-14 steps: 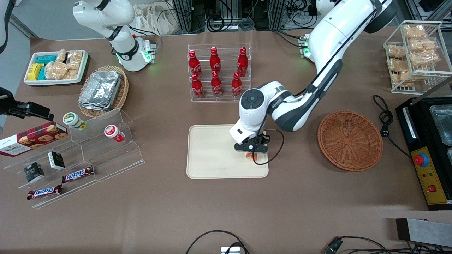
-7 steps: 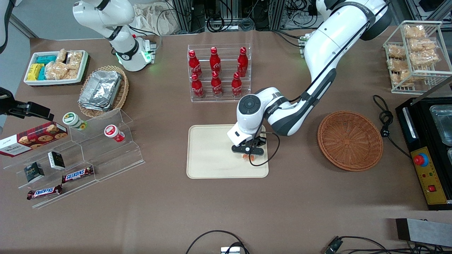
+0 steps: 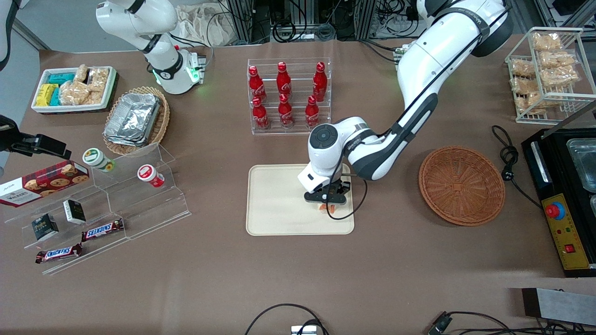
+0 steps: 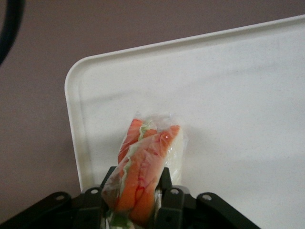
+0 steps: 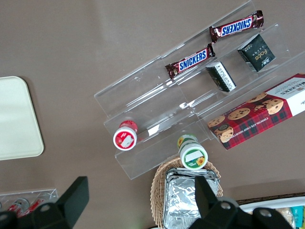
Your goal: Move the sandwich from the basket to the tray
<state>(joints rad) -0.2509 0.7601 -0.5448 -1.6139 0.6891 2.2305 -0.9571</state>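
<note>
My left gripper (image 3: 326,201) hangs over the cream-beige tray (image 3: 274,204), near its corner toward the working arm's end. It is shut on the sandwich (image 4: 145,162), a wrapped wedge with orange, red and green filling showing between the black fingers (image 4: 167,200). From the front only an orange bit of the sandwich (image 3: 325,206) peeks out under the gripper. The wrist view shows the tray (image 4: 228,95) below the sandwich, its rounded corner close by. The reddish-brown round basket (image 3: 461,184) sits on the table toward the working arm's end, with nothing in it.
A clear rack of red cola bottles (image 3: 288,95) stands farther from the front camera than the tray. A stepped acrylic shelf with snacks (image 3: 100,204) and an oval basket of foil containers (image 3: 136,120) lie toward the parked arm's end. A wire rack of snack bags (image 3: 547,70) and a black machine (image 3: 565,195) stand near the round basket.
The gripper, with the sandwich in it, has come down a little closer to the tray. The arm's elbow moved the same way.
</note>
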